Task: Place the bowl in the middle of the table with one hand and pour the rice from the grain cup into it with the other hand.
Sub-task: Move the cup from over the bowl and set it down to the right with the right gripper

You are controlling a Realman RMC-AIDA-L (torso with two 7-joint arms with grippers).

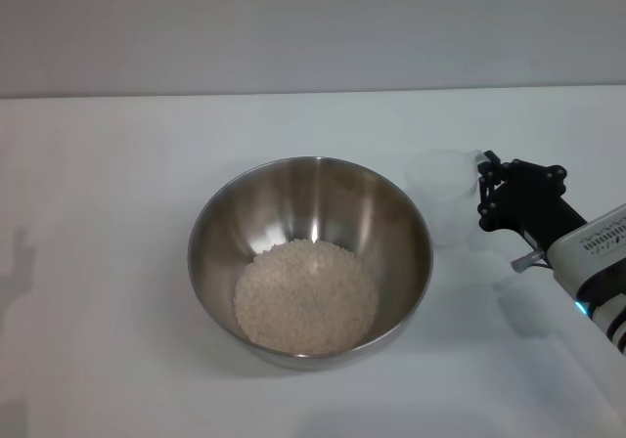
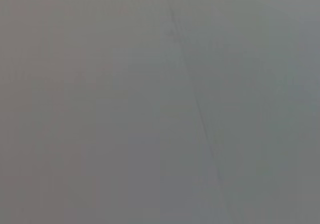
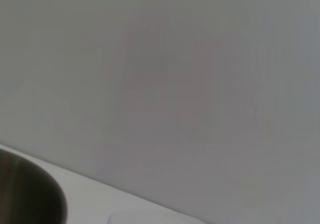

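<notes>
Steel bowl [image 1: 310,258] sits mid-worktop [image 1: 98,213], rice [image 1: 306,296] heaped inside. Empty clear cup [image 1: 445,194] upright just right of bowl. Right gripper [image 1: 486,196] at cup's right side; grip cannot be told. Cup likely light, thin, crushable: hold mid-wall gently. Left gripper unseen.

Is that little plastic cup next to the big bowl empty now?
Empty, as far as shows. The grain cup stands upright by the right hand with no grains visible, and the rice is heaped in the bowl.
</notes>
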